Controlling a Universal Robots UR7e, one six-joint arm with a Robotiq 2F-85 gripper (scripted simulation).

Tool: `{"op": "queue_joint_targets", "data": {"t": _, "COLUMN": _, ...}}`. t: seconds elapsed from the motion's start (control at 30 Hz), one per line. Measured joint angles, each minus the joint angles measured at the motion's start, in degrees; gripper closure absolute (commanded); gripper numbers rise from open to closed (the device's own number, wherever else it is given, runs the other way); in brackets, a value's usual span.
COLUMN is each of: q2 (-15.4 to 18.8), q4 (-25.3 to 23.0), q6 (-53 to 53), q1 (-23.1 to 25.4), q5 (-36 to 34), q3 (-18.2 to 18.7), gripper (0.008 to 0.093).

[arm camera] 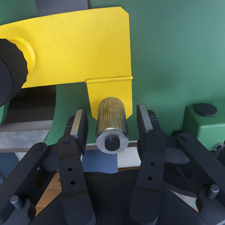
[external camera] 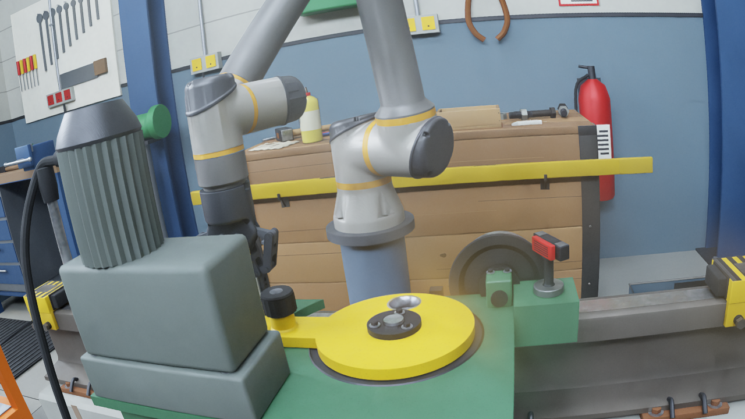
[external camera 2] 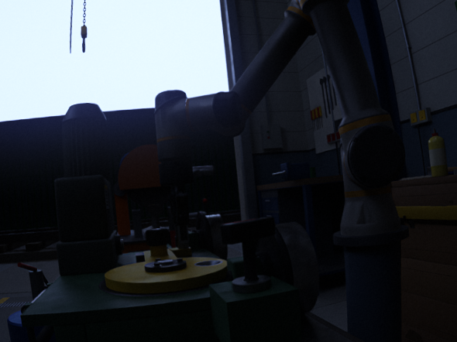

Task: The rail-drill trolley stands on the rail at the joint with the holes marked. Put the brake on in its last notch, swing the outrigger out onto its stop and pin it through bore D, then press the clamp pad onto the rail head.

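My gripper (arm camera: 112,123) is open and holds nothing; its fingers stand either side of a ribbed brass-coloured pin (arm camera: 111,123) that sticks up from a small tab at the end of the yellow outrigger arm (arm camera: 71,48). In the side camera the gripper (external camera: 263,260) reaches down behind the grey motor housing (external camera: 161,302), which hides the fingertips. A black knurled knob (external camera: 278,300) stands on the arm next to it. The arm runs to a yellow disc (external camera: 397,333) with a dark hub and one bore (external camera: 404,300) on the green trolley deck. A red-handled lever (external camera: 548,249) stands at the deck's right end.
Behind the trolley stands a wooden crate (external camera: 443,203) with a yellow bar across it, and the arm's own base column (external camera: 372,260) rises in front of it. The ribbed motor (external camera: 107,187) towers on the left. The rail (external camera: 646,312) runs off right.
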Motion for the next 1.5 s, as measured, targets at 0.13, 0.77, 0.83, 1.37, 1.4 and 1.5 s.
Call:
{"op": "queue_joint_targets", "data": {"t": 0.13, "q2": 0.0, "q4": 0.0, "q6": 0.0, "q1": 0.0, "q5": 0.0, "q3": 0.0, "gripper": 0.0484}}
{"op": "queue_joint_targets", "data": {"t": 0.77, "q2": 0.0, "q4": 0.0, "q6": 0.0, "q1": 0.0, "q5": 0.0, "q3": 0.0, "gripper": 0.0734}}
{"op": "queue_joint_targets", "data": {"t": 0.83, "q2": 0.0, "q4": 0.0, "q6": 0.0, "q1": 0.0, "q5": 0.0, "q3": 0.0, "gripper": 0.0774}}
{"op": "queue_joint_targets", "data": {"t": 1.37, "q2": 0.0, "q4": 0.0, "q6": 0.0, "q1": 0.0, "q5": 0.0, "q3": 0.0, "gripper": 0.0934}}
{"op": "queue_joint_targets", "data": {"t": 1.4, "q2": 0.0, "q4": 0.0, "q6": 0.0, "q1": 0.0, "q5": 0.0, "q3": 0.0, "gripper": 0.0934}}
{"op": "queue_joint_targets", "data": {"t": 1.5, "q2": 0.0, "q4": 0.0, "q6": 0.0, "q1": 0.0, "q5": 0.0, "q3": 0.0, "gripper": 0.0934}}
